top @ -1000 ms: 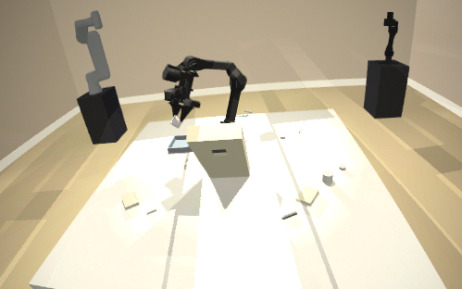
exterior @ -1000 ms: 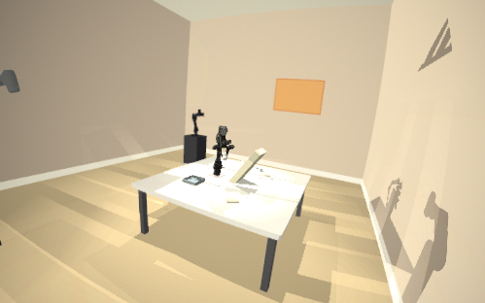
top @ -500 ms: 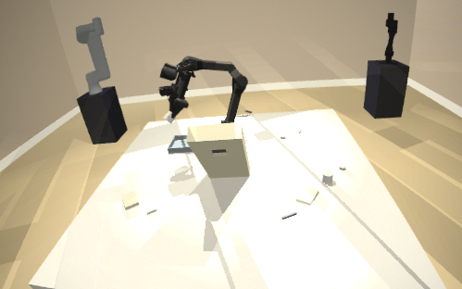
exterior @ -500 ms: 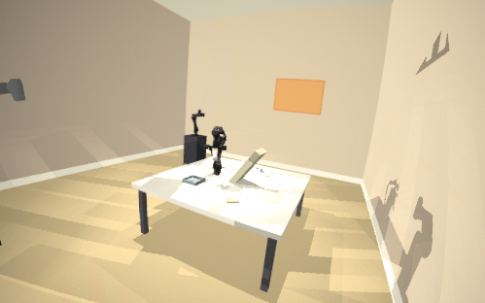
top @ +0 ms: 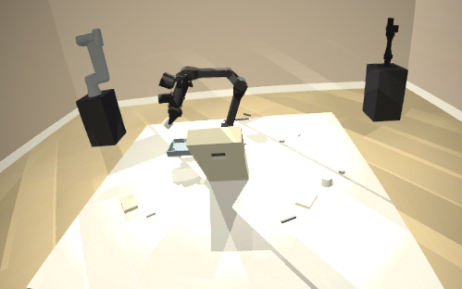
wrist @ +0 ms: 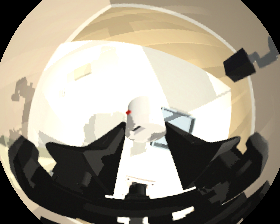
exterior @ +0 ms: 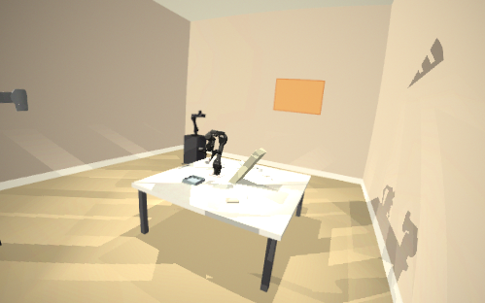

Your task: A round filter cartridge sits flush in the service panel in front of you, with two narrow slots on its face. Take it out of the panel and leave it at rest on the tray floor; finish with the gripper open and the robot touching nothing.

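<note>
My gripper [top: 170, 122] [wrist: 144, 125] is shut on the filter cartridge [wrist: 147, 112], a white cylinder with a dark slot on its near end and a small red mark at its left edge. The cartridge is out of the panel and held up in the air. The service panel [top: 226, 164] [exterior: 249, 166] is a beige slanted block; its front face is hidden in the top and exterior views. The blue-grey tray [top: 178, 154] [wrist: 193, 126] lies on the table, below and to the right of the gripper in the top view. It is partly behind the cartridge in the wrist view.
A beige block [top: 129, 203] [exterior: 232, 200], a white cylinder [top: 327, 181], a flat pale block [top: 306, 200] and a dark bar [top: 288, 219] lie on the table away from the tray. Two other arms [top: 98, 60] [top: 388, 43] stand on black pedestals beyond the table.
</note>
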You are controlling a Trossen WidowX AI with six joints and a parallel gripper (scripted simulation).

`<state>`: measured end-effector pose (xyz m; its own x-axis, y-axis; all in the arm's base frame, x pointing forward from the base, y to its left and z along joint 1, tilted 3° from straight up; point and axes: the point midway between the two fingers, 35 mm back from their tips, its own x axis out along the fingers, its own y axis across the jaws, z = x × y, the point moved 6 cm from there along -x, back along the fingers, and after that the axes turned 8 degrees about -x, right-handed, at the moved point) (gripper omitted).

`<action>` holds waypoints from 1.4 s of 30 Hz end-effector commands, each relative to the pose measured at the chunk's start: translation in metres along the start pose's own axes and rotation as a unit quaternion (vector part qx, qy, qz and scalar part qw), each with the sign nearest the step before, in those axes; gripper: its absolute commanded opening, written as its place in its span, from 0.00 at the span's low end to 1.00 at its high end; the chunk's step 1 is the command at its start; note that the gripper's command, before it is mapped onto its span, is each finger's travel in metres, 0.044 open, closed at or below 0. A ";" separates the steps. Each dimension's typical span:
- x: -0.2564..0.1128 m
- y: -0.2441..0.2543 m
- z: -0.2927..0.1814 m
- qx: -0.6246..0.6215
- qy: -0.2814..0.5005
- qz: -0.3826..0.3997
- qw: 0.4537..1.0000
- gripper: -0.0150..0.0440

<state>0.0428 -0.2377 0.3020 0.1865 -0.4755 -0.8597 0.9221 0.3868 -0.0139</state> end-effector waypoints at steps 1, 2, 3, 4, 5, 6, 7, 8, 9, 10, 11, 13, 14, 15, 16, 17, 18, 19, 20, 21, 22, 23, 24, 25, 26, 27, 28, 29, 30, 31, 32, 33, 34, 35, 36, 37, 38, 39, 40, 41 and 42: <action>0.008 -0.013 -0.007 0.026 -0.004 -0.018 1.000 0.25; 0.011 -0.017 -0.010 0.033 -0.003 -0.022 0.999 0.25; 0.015 -0.021 -0.012 0.041 -0.003 -0.027 0.999 0.25; 0.018 -0.025 -0.015 0.048 -0.002 -0.031 0.998 0.25; 0.021 -0.029 -0.018 0.056 -0.002 -0.035 0.998 0.25; 0.024 -0.033 -0.020 0.063 -0.001 -0.040 0.997 0.25; 0.027 -0.037 -0.024 0.071 0.000 -0.044 0.996 0.25; 0.030 -0.041 -0.027 0.079 0.000 -0.049 0.996 0.25; 0.033 -0.045 -0.030 0.086 0.001 -0.053 0.995 0.25; 0.036 -0.048 -0.033 0.094 0.001 -0.058 0.994 0.25; 0.038 -0.052 -0.037 0.101 0.002 -0.062 0.993 0.25; 0.044 -0.059 -0.044 0.116 0.003 -0.071 0.991 0.25; 0.046 -0.063 -0.048 0.124 0.004 -0.075 0.989 0.25; 0.049 -0.066 -0.052 0.131 0.004 -0.080 0.988 0.25; 0.052 -0.070 -0.056 0.139 0.005 -0.084 0.987 0.25; 0.054 -0.073 -0.060 0.146 0.005 -0.088 0.985 0.25; 0.057 -0.076 -0.064 0.154 0.006 -0.093 0.984 0.25; 0.059 -0.080 -0.068 0.161 0.007 -0.097 0.982 0.25; 0.061 -0.083 -0.072 0.169 0.007 -0.101 0.980 0.25; 0.064 -0.086 -0.077 0.176 0.008 -0.106 0.979 0.25; 0.066 -0.089 -0.081 0.184 0.008 -0.110 0.977 0.25; 0.068 -0.092 -0.086 0.191 0.009 -0.114 0.975 0.25; 0.070 -0.094 -0.090 0.199 0.010 -0.118 0.973 0.25; 0.072 -0.097 -0.094 0.205 0.010 -0.122 0.971 0.25; 0.073 -0.098 -0.097 0.208 0.010 -0.124 0.970 0.25; 0.073 -0.098 -0.098 0.210 0.010 -0.125 0.970 0.25; 0.073 -0.098 -0.098 0.210 0.010 -0.125 0.970 0.25; 0.074 -0.098 -0.098 0.210 0.010 -0.125 0.970 0.25; 0.076 -0.098 -0.099 0.210 0.010 -0.125 0.970 0.25; 0.079 -0.099 -0.100 0.210 0.010 -0.125 0.970 0.25; 0.083 -0.099 -0.101 0.210 0.010 -0.125 0.970 0.25; 0.087 -0.099 -0.103 0.210 0.010 -0.125 0.970 0.25; 0.091 -0.099 -0.105 0.210 0.010 -0.125 0.970 0.25; 0.095 -0.099 -0.107 0.210 0.010 -0.125 0.970 0.25; 0.098 -0.099 -0.109 0.210 0.010 -0.125 0.970 0.25; 0.102 -0.099 -0.111 0.210 0.010 -0.125 0.970 0.25; 0.106 -0.098 -0.113 0.210 0.010 -0.125 0.970 0.25; 0.109 -0.098 -0.115 0.210 0.010 -0.125 0.970 0.25; 0.113 -0.098 -0.117 0.210 0.010 -0.125 0.970 0.25; 0.117 -0.098 -0.119 0.210 0.010 -0.125 0.970 0.25; 0.120 -0.097 -0.121 0.210 0.010 -0.125 0.970 0.25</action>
<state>-0.0657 -0.2363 0.1476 -0.0595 -0.4947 -0.8671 0.9957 -0.0907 -0.0166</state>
